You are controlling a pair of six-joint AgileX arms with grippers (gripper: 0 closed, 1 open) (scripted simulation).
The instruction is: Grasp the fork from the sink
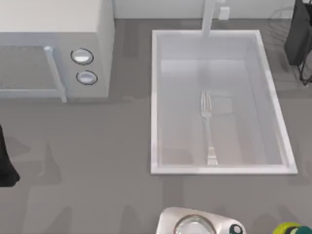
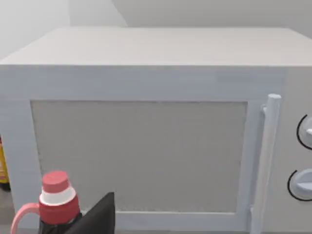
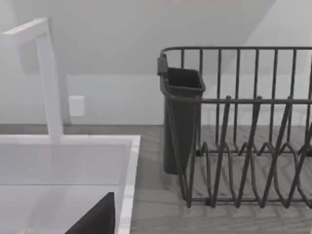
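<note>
The slim, shiny silver metal fork (image 1: 208,127) lies flat on the bottom of the large white rectangular sink (image 1: 158,102), roughly midway between the long walls, with its tines toward the faucet end and its widened handle end close to the near short wall; you can see that nothing touches it. The white faucet post (image 1: 208,18) rises at the far short end of the sink, and the right wrist view shows the same post (image 3: 48,83) beside the pale rim (image 3: 127,185). To the left of the sink on the grey worktop (image 1: 97,146) stands the white box-shaped microwave (image 1: 53,48) with two round knobs (image 1: 82,56) and a vertical bar handle (image 1: 54,73); the left wrist view faces its door (image 2: 139,156) squarely. At the top view's right edge, beyond the sink, you see the dark wire dish rack (image 3: 243,141) with a dark cutlery cup (image 3: 180,117) hung on its end. In the left wrist view a red bottle with a red-and-white cap (image 2: 56,200) stands in front of the microwave. Dark parts of the left arm (image 1: 6,161) sit at the top view's left edge, well apart from the sink. For both the left and the right gripper, you cannot tell how far the fingers stand apart.
</note>
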